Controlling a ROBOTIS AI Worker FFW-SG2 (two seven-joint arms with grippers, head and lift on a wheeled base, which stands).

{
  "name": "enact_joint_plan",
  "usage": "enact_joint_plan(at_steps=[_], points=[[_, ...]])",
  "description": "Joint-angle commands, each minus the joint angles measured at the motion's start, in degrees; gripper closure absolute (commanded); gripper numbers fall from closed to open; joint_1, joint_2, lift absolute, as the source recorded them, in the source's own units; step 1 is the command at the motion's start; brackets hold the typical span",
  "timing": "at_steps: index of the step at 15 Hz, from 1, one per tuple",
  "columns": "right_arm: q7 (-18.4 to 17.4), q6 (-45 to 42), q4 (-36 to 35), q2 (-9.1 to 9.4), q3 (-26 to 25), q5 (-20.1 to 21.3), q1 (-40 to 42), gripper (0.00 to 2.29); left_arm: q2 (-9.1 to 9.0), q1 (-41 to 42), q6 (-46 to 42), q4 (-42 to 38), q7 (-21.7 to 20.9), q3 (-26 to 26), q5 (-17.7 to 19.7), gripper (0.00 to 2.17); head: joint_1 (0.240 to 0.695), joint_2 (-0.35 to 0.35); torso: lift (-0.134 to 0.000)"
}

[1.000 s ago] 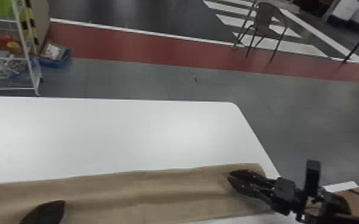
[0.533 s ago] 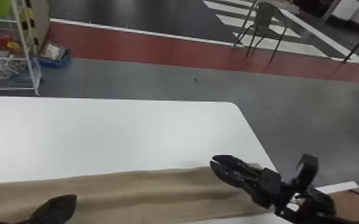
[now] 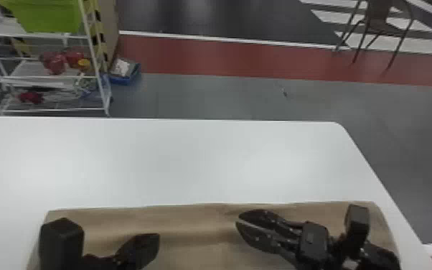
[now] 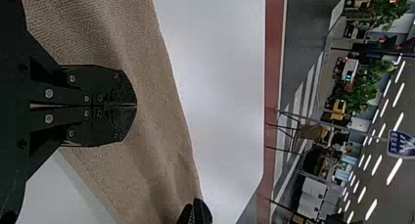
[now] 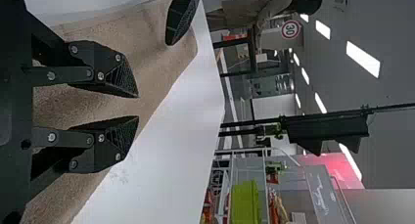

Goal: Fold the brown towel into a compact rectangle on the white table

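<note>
Right tool (image 5: 138, 107) parted and left tool (image 4: 137, 105) closed with nothing seen gripped, the pair are over the brown towel (image 3: 190, 229), a long strip on the white tabletop (image 3: 175, 161). Lengthwise folding looks done; next, a short end likely wants gripping and bringing across. The head view gives the towel's whole far edge, the left wrist view the meeting fingertips.

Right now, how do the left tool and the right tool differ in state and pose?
The left tool has its fingers together, while the right tool has a gap between its fingers. In the head view, the left tool points to the right and the right tool to the left. Both are black and show against the brown towel.
</note>
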Motion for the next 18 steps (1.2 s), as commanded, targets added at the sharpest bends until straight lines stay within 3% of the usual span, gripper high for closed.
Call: enact_joint_plan(at_steps=[1, 4, 5, 12, 18], points=[[-0.5, -0.9, 0.8, 0.29, 1.6, 1.0, 0.0, 0.99, 0.01, -0.1, 0.0, 0.2, 0.1, -1.3, 0.1, 1.5, 0.695, -0.126, -0.122], [-0.8, -0.6, 0.7, 0.29, 3.1, 2.3, 0.0, 1.54, -0.08, -0.1, 0.0, 0.1, 0.2, -1.5, 0.1, 1.5, 0.695, -0.116, -0.122], [-1.1, -0.6, 0.9, 0.29, 3.5, 2.8, 0.0, 1.63, 0.01, -0.1, 0.0, 0.1, 0.2, -1.5, 0.1, 1.5, 0.695, -0.112, -0.122], [-2.8, -0.9, 4.0, 0.12, 4.4, 5.0, -1.1, 1.63, 0.01, 0.3, 0.0, 0.1, 0.3, -1.8, -0.6, 1.5, 0.695, -0.094, -0.122], [-2.7, -0.6, 5.1, -0.5, 2.1, 5.2, -1.2, 1.63, 0.1, 0.6, 0.0, -0.1, 0.3, -1.6, -0.6, 1.5, 0.695, -0.105, -0.122]])
